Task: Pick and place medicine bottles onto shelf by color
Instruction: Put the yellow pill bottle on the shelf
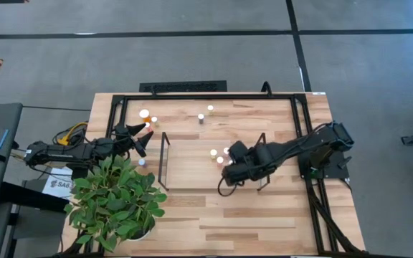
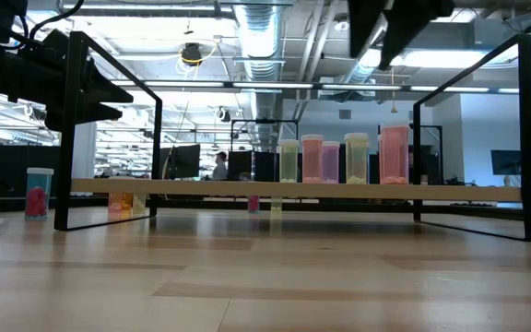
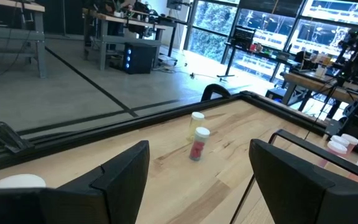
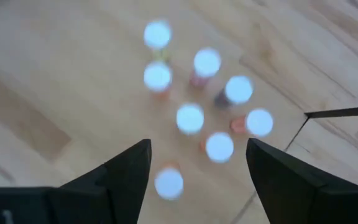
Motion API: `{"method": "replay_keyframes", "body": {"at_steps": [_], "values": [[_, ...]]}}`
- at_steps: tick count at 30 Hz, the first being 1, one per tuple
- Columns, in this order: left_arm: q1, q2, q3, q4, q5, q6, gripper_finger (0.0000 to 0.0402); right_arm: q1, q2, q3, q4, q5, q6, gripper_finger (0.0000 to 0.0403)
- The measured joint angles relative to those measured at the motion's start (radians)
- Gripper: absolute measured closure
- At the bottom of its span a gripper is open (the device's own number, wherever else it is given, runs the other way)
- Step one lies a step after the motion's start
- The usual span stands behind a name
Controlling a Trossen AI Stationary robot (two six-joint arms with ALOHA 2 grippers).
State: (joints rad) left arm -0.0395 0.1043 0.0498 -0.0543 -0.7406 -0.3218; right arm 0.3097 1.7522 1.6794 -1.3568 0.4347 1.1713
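Observation:
Several white-capped medicine bottles (image 1: 221,156) stand in a cluster on the light-wood shelf (image 1: 192,168), toward its right wire end. In the low view they show as a row (image 2: 339,159). My right gripper (image 1: 229,170) hovers above this cluster, pointing down. It is open and empty, and the caps (image 4: 190,118) lie below and ahead of it. More bottles stand on the table at the far side: a larger one (image 1: 144,113), a small one (image 1: 154,120) and a pair (image 1: 205,113). My left gripper (image 1: 143,136) is open and empty by the shelf's left end, facing the pair (image 3: 197,140). Another bottle (image 1: 141,163) stands near it.
A potted green plant (image 1: 117,201) stands at the near left, under my left arm. A black frame (image 1: 303,136) runs around the table. The shelf's thin wire ends (image 1: 165,158) (image 1: 261,161) rise on both sides. Bare wood (image 1: 249,222) lies toward the near edge.

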Motion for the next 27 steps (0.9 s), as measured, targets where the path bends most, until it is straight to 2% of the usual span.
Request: {"method": "replay_keyframes", "body": {"at_steps": [4,10,19,23,27], "values": [[0.0,0.0,0.0,0.0,0.0,0.0,0.0137,-0.049,0.0,0.037,0.018,0.006,0.09,0.0117],[0.0,0.0,0.0,0.0,0.0,0.0,0.0137,-0.166,0.001,0.038,0.126,-0.015,0.058,0.0116],[0.0,0.0,0.0,0.0,0.0,0.0,0.0137,-0.464,0.003,0.012,0.302,-0.088,0.107,0.0116],[0.0,0.0,0.0,0.0,0.0,0.0,0.0137,-0.606,0.004,-0.031,0.439,-0.171,0.16,0.0116],[0.0,0.0,0.0,0.0,0.0,0.0,0.0137,-0.689,0.05,-0.04,0.536,-0.199,0.145,0.0117]]}}
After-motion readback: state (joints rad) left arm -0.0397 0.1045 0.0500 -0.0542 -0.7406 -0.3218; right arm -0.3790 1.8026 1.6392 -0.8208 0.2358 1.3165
